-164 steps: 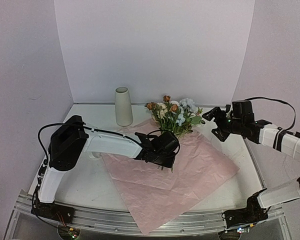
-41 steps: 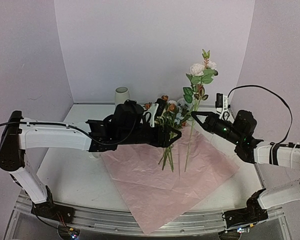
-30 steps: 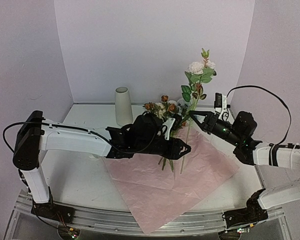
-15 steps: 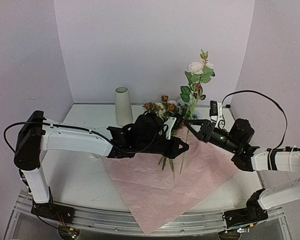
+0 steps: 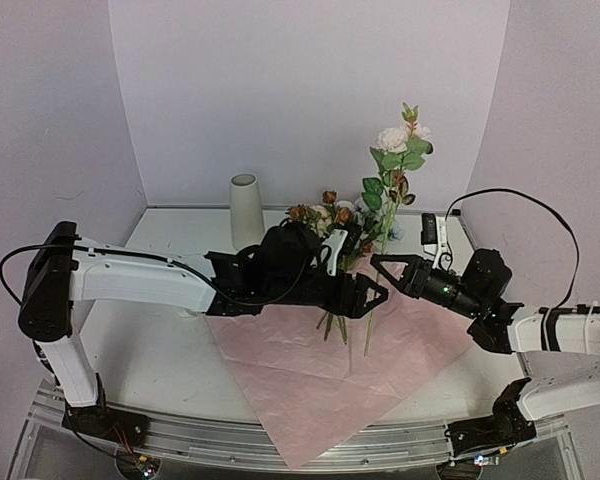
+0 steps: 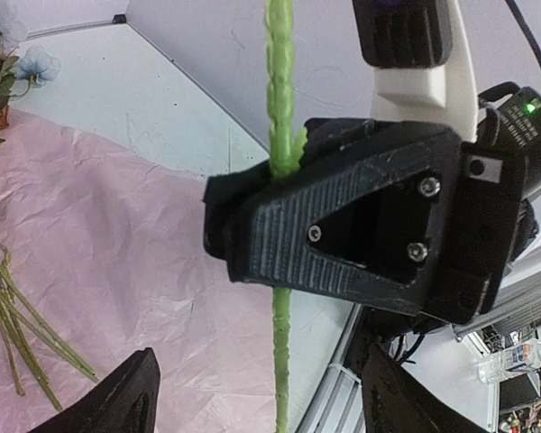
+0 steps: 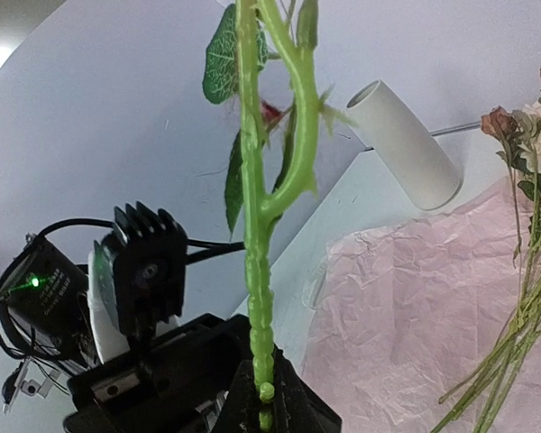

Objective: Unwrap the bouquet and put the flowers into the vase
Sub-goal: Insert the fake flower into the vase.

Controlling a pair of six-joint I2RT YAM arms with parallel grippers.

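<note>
Seen from above, a lilac-pink paper sheet (image 5: 380, 370) lies flat on the white worktop (image 5: 170, 360). The right gripper (image 5: 383, 263) has its jaws clamped on one long rose stem (image 5: 389, 200) and holds it upright, with the cream bloom high above. The left gripper (image 5: 378, 293) sits just below, jaws apart, one on either side of that stem without pinching it. The remaining flowers (image 5: 330, 222) lie loose at the paper's 12 o'clock edge. The vase (image 5: 245, 212) stands upright at 11 o'clock, well apart from the held stem.

This looks like a handover. To do it well, the left jaws should close squarely on the stem before the right jaws let go. The stem should stay vertical while its foot is carried over the vase mouth and lowered straight in.
</note>
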